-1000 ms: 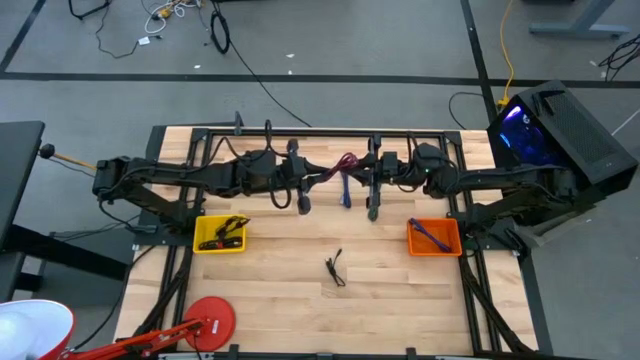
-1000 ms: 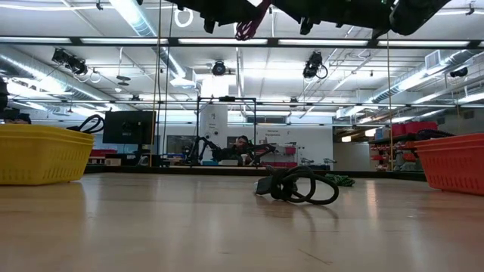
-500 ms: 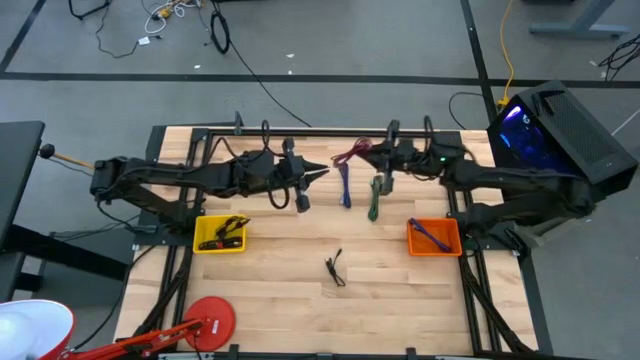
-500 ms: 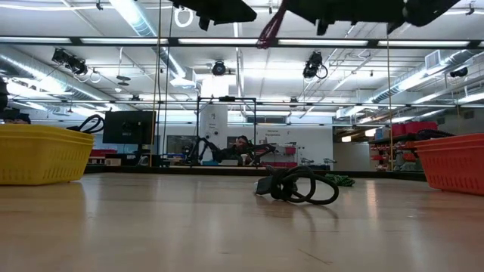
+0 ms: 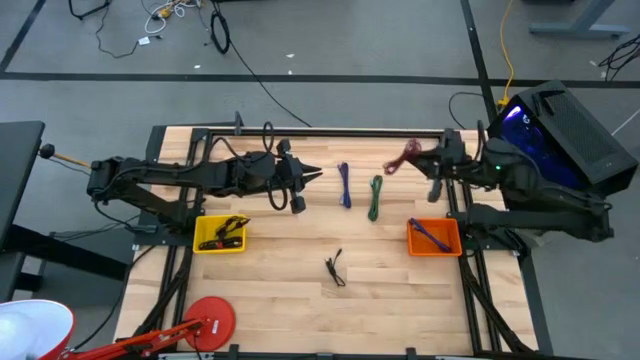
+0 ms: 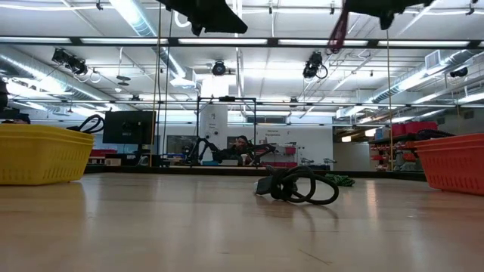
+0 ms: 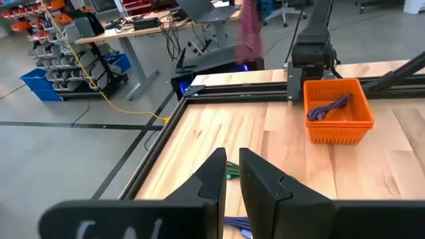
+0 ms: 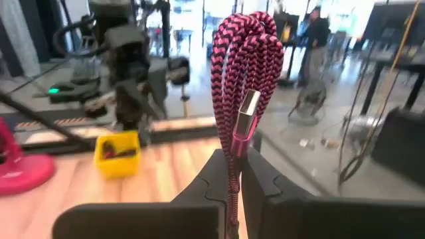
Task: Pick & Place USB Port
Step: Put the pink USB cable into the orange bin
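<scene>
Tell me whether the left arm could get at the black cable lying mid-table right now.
Probably yes: the black cable lies alone on bare wood, nothing over it. The left claw hangs empty and shut above the table's far side, so it must open first.

A round red plastic disc (image 5: 212, 320) lies near the wooden worktop (image 5: 290, 290) front-left corner; a black computer case (image 5: 560, 125) glows blue beyond its right edge.

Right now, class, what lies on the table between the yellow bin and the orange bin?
In the high view, between the yellow bin and the orange bin lies bare wood; the black cable sits just nearer the front edge.
</scene>
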Available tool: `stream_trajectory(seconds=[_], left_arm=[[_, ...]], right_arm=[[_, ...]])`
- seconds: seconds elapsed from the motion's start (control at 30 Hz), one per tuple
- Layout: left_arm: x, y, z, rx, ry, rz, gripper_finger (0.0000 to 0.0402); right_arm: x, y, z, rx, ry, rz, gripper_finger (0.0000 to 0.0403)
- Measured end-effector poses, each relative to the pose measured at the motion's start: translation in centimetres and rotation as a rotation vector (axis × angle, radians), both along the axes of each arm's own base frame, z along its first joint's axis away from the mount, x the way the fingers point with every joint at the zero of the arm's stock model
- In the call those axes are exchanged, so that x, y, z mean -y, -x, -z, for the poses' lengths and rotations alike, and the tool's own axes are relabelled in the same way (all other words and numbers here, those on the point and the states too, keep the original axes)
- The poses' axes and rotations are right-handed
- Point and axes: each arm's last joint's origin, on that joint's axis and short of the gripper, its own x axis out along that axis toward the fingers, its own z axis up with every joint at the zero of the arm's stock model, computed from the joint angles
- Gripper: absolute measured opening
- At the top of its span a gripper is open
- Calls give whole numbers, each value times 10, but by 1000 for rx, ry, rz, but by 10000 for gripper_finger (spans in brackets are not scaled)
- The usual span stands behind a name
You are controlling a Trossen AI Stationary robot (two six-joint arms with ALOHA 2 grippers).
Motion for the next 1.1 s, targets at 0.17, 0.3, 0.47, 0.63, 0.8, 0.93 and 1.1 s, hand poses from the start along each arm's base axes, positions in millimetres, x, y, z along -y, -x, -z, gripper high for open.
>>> stream_trajectory(seconds=[0.17,0.3,0.47,0.63,0.8,0.93,1.1], left_arm=[[0,0,0,-3,0,0,48],[0,0,0,-3,1,0,48],[0,0,1,-5,1,0,48],[0,0,1,-7,1,0,48],[0,0,1,-7,1,0,48],[0,0,1,-7,1,0,48],[0,0,1,-7,1,0,48]], right_arm=[[-6,21,17,-142,-138,34,12],[-10,34,28,-240,-238,56,12],[-14,40,41,-356,-365,5,12],[-17,49,57,-525,-506,53,12],[-20,56,64,-617,-604,42,12],[-23,59,68,-675,-670,28,12],[-25,65,75,-775,-743,69,11]])
